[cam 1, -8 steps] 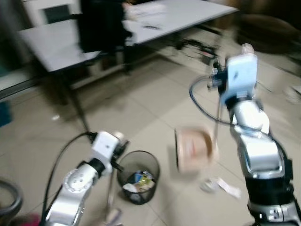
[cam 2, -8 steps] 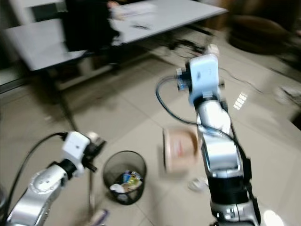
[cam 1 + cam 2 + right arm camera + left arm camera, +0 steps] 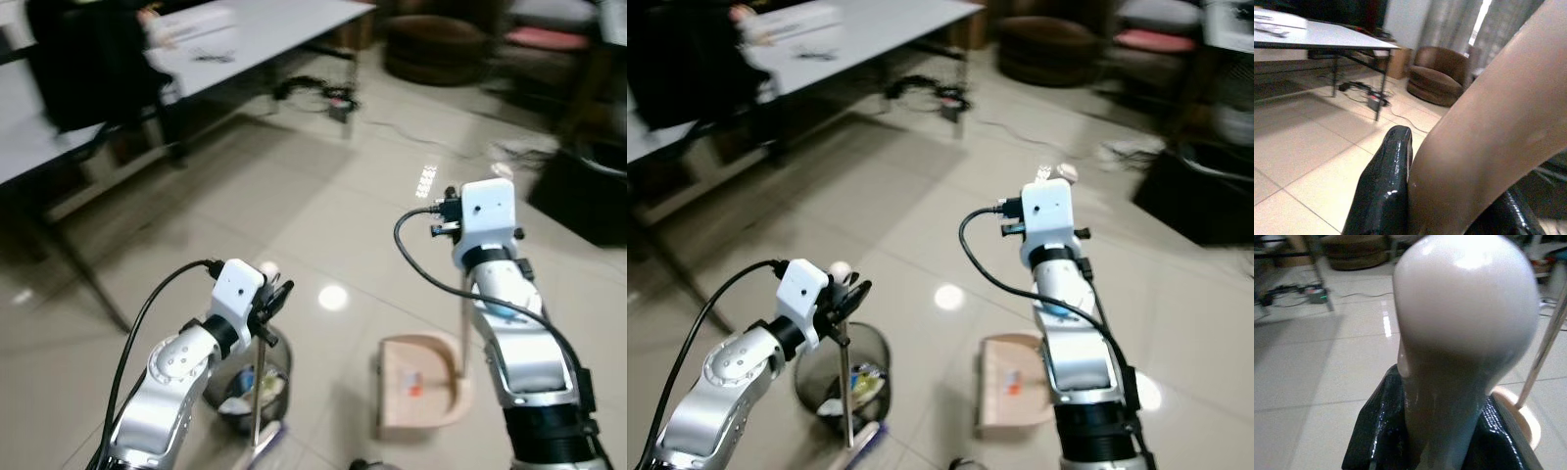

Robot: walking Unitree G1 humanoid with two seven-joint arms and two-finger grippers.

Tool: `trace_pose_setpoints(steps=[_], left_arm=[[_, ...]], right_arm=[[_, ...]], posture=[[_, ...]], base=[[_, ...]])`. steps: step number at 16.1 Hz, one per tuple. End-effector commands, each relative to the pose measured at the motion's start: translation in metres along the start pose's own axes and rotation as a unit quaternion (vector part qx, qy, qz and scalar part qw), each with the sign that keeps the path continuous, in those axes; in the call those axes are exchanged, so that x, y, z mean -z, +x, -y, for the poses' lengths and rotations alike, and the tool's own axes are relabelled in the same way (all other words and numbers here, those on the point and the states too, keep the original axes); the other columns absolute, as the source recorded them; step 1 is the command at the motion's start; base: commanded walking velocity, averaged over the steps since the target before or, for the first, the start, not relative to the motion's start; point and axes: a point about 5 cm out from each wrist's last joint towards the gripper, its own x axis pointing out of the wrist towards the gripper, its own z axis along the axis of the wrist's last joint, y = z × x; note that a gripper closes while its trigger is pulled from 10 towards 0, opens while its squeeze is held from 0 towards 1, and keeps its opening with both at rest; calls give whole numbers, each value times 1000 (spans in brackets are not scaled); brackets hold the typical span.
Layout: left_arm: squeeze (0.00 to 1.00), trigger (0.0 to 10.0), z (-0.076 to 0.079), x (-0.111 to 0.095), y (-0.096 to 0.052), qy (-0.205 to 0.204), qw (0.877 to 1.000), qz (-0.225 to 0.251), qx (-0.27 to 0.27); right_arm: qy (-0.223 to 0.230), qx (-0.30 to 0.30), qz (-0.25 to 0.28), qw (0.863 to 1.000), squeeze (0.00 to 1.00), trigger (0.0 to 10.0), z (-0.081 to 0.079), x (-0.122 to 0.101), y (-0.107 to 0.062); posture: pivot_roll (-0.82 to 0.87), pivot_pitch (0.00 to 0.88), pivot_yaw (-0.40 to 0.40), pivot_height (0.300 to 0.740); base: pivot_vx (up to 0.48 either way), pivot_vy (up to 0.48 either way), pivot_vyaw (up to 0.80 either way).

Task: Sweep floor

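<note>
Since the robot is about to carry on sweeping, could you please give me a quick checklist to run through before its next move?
1. Left gripper shut on the broom handle: ok.
2. Right gripper shut on the dustpan handle: ok.
3. Dustpan down on the floor: not ok.
4. Wire bin beside the broom, in sweeping range: not ok.
5. Debris ahead of the dustpan: cannot tell.
</note>
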Motion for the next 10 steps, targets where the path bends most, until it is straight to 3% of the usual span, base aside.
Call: trace_pose_setpoints(steps=[1, 5, 10], left_arm=[[0, 10000, 4, -9, 6, 4, 1000, 13, 16], [0, 10000, 6, -8, 9, 10, 1000, 9, 21], [0, 10000, -1, -9, 9, 12, 1000, 21, -16]], right_arm=[[9, 23, -10, 1000, 0, 10000, 7, 3, -1], [18, 28, -20, 999, 0, 10000, 3, 8, -6], [19, 29, -26, 999, 0, 10000, 3, 9, -6]], posture=[[-99, 0, 24, 740], [-104, 0, 26, 740], [-109, 0, 20, 740]], base=[[0, 0, -800], [0, 0, -800], [0, 0, -800]])
